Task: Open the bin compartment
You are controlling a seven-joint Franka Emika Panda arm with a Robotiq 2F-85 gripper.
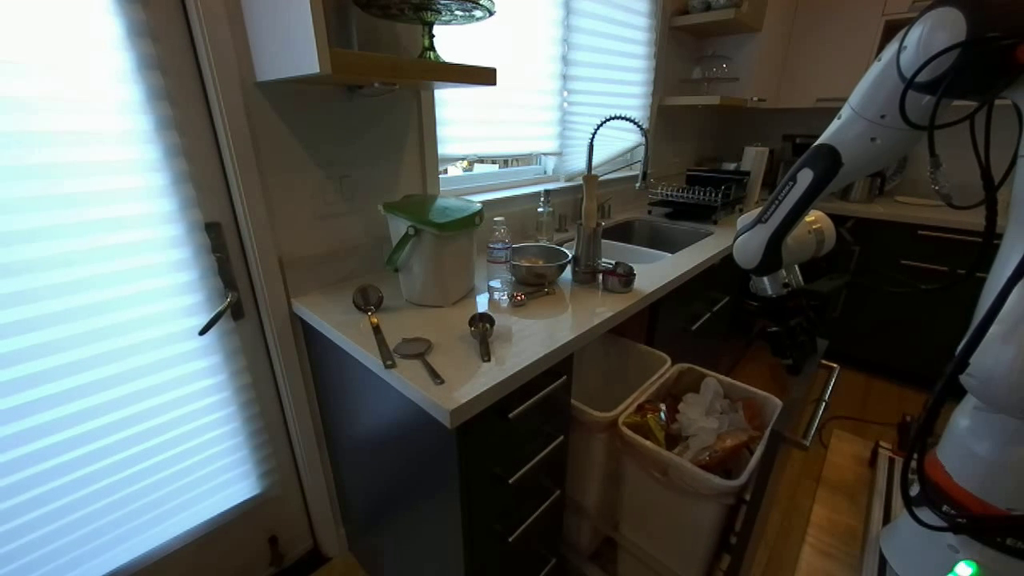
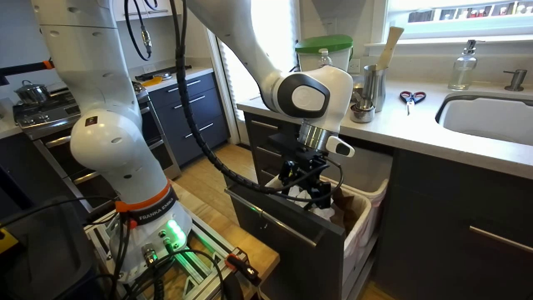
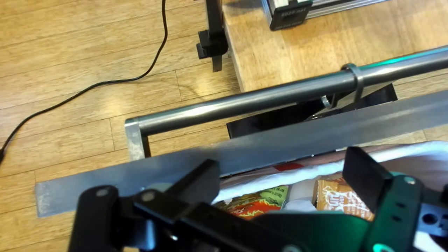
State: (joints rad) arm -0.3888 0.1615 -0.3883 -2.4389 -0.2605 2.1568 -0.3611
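Observation:
The bin compartment is a dark pull-out drawer that stands pulled out from under the counter. Its front panel [image 2: 287, 246] has a long metal bar handle [image 2: 270, 217]. In the wrist view I look down on the panel's top edge [image 3: 273, 144] and the handle [image 3: 245, 100]. Inside are a white bin [image 1: 680, 504] holding snack wrappers and white paper, and another white bin [image 1: 616, 376] behind it. My gripper [image 3: 281, 171] is open with nothing between its fingers. It is above the front bin, just inside the panel; it also shows in both exterior views [image 1: 788, 340] [image 2: 306, 189].
The counter edge [image 2: 458, 146] runs beside the arm. On the counter stand a utensil holder [image 2: 374, 87], metal cups [image 2: 362, 112] and a green-lidded pail [image 1: 436, 256]. The robot's wooden platform [image 3: 315, 59] lies close beyond the handle. A black cable [image 3: 115, 81] crosses the floor.

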